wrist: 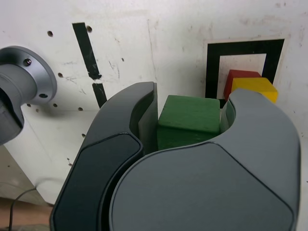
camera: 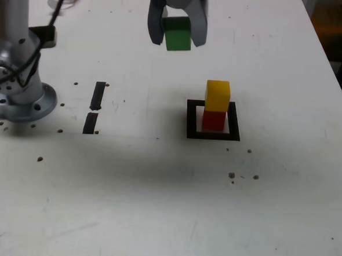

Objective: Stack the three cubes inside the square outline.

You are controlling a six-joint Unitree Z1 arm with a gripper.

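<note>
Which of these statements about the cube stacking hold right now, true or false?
1. The gripper holds the small green cube above the white table. True.
2. The yellow cube sits on the red cube. True.
3. The two-cube stack stands outside the black tape square outline. False: it stands inside it.
4. The green cube already tops the stack. False: it is held in the air, off to the exterior view's left of the stack.

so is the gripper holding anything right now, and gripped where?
Yes: the gripper holds the green cube, one jaw on each of two opposite side faces, lifted clear of the table.
</note>
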